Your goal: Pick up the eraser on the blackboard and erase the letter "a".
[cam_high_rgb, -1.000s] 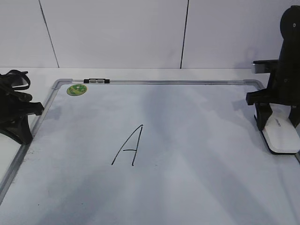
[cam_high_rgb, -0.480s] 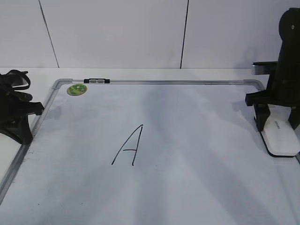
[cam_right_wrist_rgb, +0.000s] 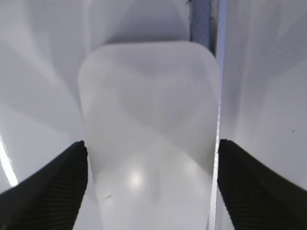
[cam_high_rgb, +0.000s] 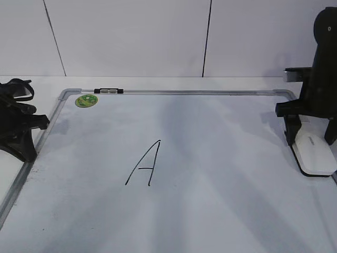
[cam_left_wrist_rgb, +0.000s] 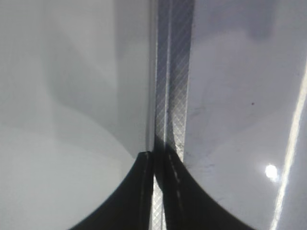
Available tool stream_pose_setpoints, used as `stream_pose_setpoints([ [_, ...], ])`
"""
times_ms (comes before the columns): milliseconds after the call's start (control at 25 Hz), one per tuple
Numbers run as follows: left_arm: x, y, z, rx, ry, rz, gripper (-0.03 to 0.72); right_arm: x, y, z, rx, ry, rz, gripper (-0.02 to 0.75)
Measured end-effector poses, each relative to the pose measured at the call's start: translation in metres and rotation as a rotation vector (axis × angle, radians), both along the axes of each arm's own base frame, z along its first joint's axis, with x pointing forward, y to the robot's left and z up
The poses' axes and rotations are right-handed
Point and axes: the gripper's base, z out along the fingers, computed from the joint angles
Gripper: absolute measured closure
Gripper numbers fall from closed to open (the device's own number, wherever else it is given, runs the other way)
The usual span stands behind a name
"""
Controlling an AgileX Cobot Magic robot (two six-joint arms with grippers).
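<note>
Right wrist view looks straight down on the eraser [cam_right_wrist_rgb: 148, 134], a smooth white rounded-rectangular block with a soft gloss and a bright glint near its lower middle; it lies between the two black jaws of the right gripper [cam_right_wrist_rgb: 151, 184], which stand spread on either side of it, each tip level with the block's edge, though contact on either side cannot be told. Under the eraser's right side runs the silver frame strip of the blackboard [cam_right_wrist_rgb: 217, 86]. From the exterior view the same eraser [cam_high_rgb: 314, 153] sits flat at the board's right edge, showing a thin black felt layer under the white shell and a small grey logo too small to read, with the right gripper [cam_high_rgb: 310, 138] straddling its far end. The blackboard [cam_high_rgb: 210, 211] is a glossy white dry-erase sheet with a silver metal frame, grey rounded corners, a round green sticker [cam_high_rgb: 86, 100] whose print is illegible, and a small black-and-white clip [cam_high_rgb: 108, 91] on the far rail. One tall capital "A" [cam_high_rgb: 144, 164] in thin black marker stands well left of the right jaws. Left wrist view shows the left gripper [cam_left_wrist_rgb: 157, 191] with its dark jaws pressed together over the cross-hatched metal frame [cam_left_wrist_rgb: 175, 72].
</note>
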Motion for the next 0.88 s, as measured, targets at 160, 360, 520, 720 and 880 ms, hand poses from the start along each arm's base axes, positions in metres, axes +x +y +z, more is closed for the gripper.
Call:
stream_pose_setpoints([
  [160, 0.000, 0.000, 0.000, 0.000, 0.000, 0.000, 0.659, 0.010, 0.001, 0.015, 0.009, -0.062, -0.008, 0.073],
  [360, 0.000, 0.000, 0.000, 0.000, 0.000, 0.000, 0.657, 0.015, 0.003, 0.044, 0.029, -0.155, -0.013, 0.082],
  [520, 0.001, 0.001, 0.001, 0.008, -0.001, -0.007, 0.617, 0.012, 0.003, 0.060, 0.042, -0.195, -0.018, 0.084],
  [720, 0.007, 0.002, 0.004, 0.032, 0.016, -0.028, 0.485, 0.010, 0.004, 0.065, 0.056, -0.202, -0.023, 0.088],
  [880, 0.014, 0.003, 0.017, 0.049, -0.004, -0.036, 0.369, 0.008, 0.005, 0.070, 0.059, -0.215, -0.023, 0.098],
])
